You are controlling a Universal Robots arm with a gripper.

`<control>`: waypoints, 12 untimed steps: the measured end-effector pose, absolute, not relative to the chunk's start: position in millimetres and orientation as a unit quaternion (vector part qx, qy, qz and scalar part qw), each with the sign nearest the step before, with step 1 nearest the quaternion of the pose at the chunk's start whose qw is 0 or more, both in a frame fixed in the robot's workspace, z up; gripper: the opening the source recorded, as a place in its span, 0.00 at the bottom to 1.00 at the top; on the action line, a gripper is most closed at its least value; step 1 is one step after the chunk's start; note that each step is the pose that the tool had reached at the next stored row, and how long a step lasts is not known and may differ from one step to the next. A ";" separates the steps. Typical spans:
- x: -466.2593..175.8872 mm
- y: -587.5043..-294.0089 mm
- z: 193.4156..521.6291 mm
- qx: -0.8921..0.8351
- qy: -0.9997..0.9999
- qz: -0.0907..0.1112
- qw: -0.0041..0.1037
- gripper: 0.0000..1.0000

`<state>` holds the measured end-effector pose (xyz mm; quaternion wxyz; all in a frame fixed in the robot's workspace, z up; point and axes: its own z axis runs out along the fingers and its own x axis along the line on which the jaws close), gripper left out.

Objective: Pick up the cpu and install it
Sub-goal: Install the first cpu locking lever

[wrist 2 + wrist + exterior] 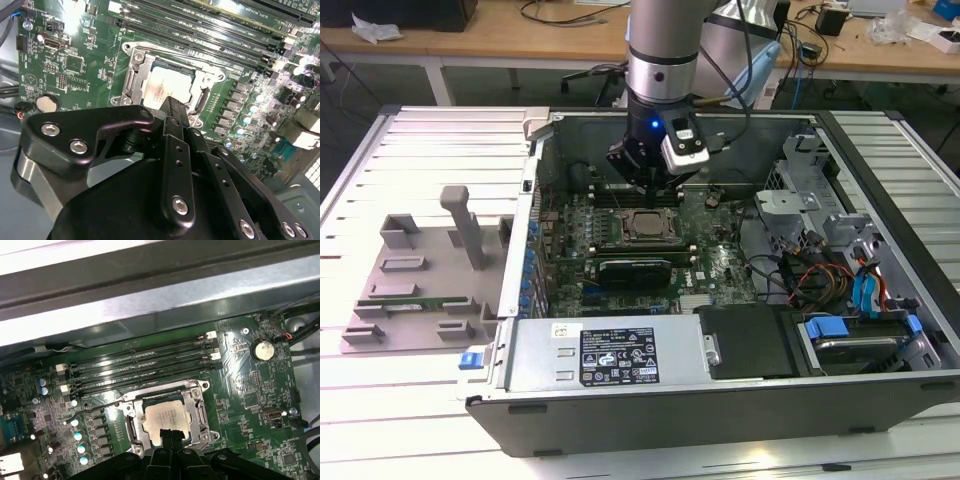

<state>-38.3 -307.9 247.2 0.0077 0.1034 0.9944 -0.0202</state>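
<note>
Inside computer case (pixel 670 415), pincer (pixel 172 106) over socketed cpu (pixel 167 86), its markings illegible

My gripper (pixel 171 104) is black. The cpu (pixel 167 420) shows a silver-grey top, its socket frame (pixel 198 401) bare silver metal, the motherboard (pixel 250 402) green with pale print, the memory slots (pixel 140 371) black stripes.

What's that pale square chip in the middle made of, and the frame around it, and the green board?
The cpu: its top looks like metal, silver-grey with a dull sheen. The frame around it: probably bare steel, bright with sharp glints. The board: seemingly a rigid laminate under a glossy green coating, judging by its reflections.
</note>
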 end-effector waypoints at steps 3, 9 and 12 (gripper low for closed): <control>-38.3 -307.9 247.2 0.091 0.996 -0.020 0.008 0.11; -38.3 -307.9 247.2 0.062 0.998 -0.020 0.009 0.11; -38.3 -307.9 247.3 0.052 0.998 -0.020 0.009 0.11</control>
